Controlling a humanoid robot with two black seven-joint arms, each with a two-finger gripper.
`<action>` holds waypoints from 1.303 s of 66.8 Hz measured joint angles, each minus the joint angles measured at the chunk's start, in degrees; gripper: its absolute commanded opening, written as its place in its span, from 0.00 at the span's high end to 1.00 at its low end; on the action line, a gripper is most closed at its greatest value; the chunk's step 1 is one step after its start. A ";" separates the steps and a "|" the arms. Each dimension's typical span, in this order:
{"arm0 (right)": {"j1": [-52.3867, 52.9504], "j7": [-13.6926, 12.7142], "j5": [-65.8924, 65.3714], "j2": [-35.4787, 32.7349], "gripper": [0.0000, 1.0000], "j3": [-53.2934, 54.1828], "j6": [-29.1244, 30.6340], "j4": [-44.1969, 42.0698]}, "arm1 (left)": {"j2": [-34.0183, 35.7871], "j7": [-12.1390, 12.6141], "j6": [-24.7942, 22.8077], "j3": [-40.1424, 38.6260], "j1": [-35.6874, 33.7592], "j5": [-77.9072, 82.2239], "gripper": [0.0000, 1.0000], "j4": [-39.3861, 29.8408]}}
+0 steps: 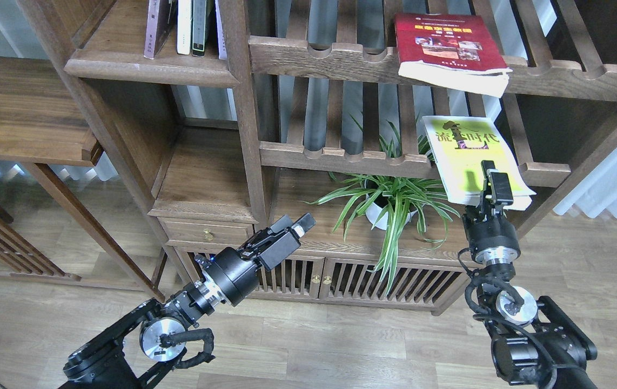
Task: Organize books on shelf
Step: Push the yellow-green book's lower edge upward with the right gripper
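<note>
The right gripper [495,181] points up at the near edge of the yellow-green book [473,156], its dark fingers overlapping the lower right part of the cover; the view is too end-on to tell whether the fingers clamp the book or merely stand in front of it. The book lies flat on the lower slatted rack [341,156], cover up, its long axis running front to back with a slight tilt, the title end toward the rear and the near end overhanging the front rail. Above it, the thick red book [449,48] lies cover up on the upper slatted rack [330,59], likewise overhanging its rail. A potted plant [389,202] stands below and to the left. The left gripper [292,227] hangs well apart, low before the cabinet, fingers together and holding nothing. The solid shelf [141,65] at upper left carries upright books [181,27].
</note>
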 measured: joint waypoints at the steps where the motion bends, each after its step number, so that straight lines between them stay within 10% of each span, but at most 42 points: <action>1: 0.02 0.01 0.00 0.00 0.19 0.00 -0.01 -0.11 | 0.00 0.04 0.00 0.00 -0.01 0.05 0.00 -0.01; 12: 0.35 0.05 -0.02 0.00 0.43 0.01 0.10 -2.02 | 0.00 0.28 0.00 -0.01 -0.04 0.21 0.00 -0.08; 34: 1.40 0.16 0.20 -0.09 0.48 0.17 0.70 -3.02 | 0.00 0.30 0.00 -0.50 0.13 0.21 0.00 -0.08; 61: 2.51 0.05 0.66 0.13 0.94 0.17 1.06 -4.58 | 0.00 0.28 0.00 -0.96 0.21 0.05 0.00 -0.08; 87: 1.93 -0.02 2.52 0.79 0.95 0.16 2.29 -4.40 | 0.00 0.20 0.00 -0.70 0.26 0.03 0.00 -0.08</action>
